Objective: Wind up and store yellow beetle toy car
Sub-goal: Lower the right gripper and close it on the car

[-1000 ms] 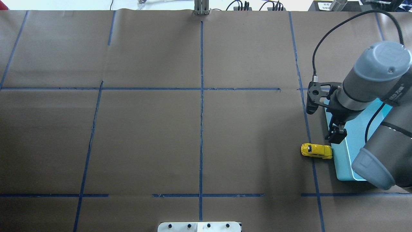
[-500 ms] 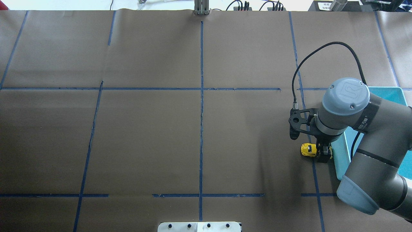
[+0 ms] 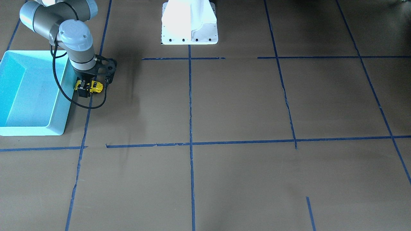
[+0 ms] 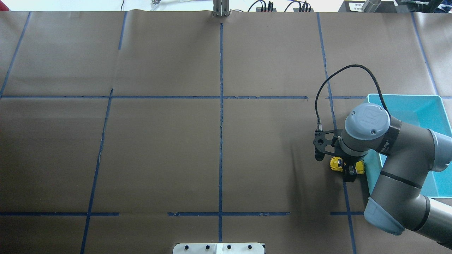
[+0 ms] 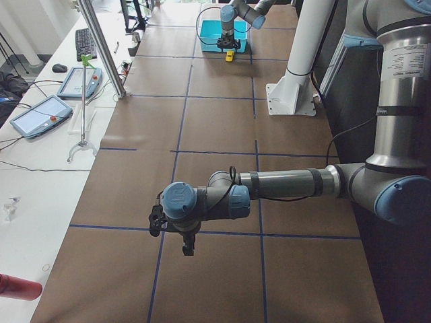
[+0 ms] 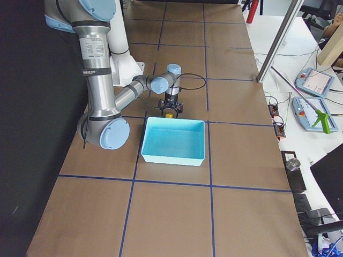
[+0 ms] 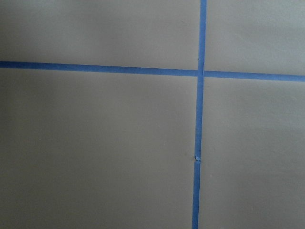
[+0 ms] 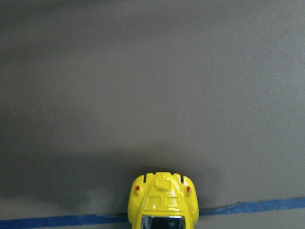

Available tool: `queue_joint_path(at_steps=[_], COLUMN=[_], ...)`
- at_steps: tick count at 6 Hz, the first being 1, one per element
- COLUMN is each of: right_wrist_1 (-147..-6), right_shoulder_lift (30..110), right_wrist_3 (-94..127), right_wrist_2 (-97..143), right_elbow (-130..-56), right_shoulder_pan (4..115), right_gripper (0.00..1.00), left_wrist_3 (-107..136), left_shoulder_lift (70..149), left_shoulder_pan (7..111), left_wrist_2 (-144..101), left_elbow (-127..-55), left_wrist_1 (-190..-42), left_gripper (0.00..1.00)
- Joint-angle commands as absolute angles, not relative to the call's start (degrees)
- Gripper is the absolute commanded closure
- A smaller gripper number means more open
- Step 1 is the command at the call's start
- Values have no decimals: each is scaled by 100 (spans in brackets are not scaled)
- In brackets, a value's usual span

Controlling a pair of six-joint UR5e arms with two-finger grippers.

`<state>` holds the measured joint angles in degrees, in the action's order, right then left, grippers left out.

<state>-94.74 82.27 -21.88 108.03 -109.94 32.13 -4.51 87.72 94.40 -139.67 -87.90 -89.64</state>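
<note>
The yellow beetle toy car stands on the brown table, right beside the left wall of the light blue bin. My right gripper is down over the car's middle, one finger on each side, and looks open around it. Yellow shows on both sides of the fingers in the front-facing view. The right wrist view shows one rounded end of the car at the bottom edge. My left gripper hangs low over bare table, far from the car; I cannot tell whether it is open.
The bin is empty and its wall sits just to the right of the car. Blue tape lines cross the brown table cover. The robot's white base stands at the table's edge. A black cable loops from the right wrist.
My right arm swung from over the bin down to the car; the gripper now straddles it. The car has stayed in place.
</note>
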Motion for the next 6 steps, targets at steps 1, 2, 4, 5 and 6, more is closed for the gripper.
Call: queue_joint_path(at_steps=[1,2,4,5,6], right_wrist_1=[-9334,-9334,-9412,-9430,-9692], right_shoulder_lift=[8350,8341,8358,8358,8324], right_wrist_3=[-2188,-2197,-2162,-2188,-2241], right_wrist_2=[10880,10881,10951,11108,11562], right_elbow=[-10942,-10960,-11205,-11241,-11511], right_shoulder_pan=[3208,3208,3225,3252,3522], right_gripper=[0,23,100,100,100], left_wrist_3=[-457,-457,-448,-448,-440], left_shoulder_lift=[8763,8771,8780,8772,8780], left_shoulder_pan=[9439,9439,9439,9439,9439], left_wrist_2=[-13966,-13966,-13975,-13975,-13975], left_elbow=[-8806,-8789,-8807,-8798,-8824], left_wrist_1=[-8965,-8965,-8974,-8974,-8974], left_gripper=[0,0,0,0,0])
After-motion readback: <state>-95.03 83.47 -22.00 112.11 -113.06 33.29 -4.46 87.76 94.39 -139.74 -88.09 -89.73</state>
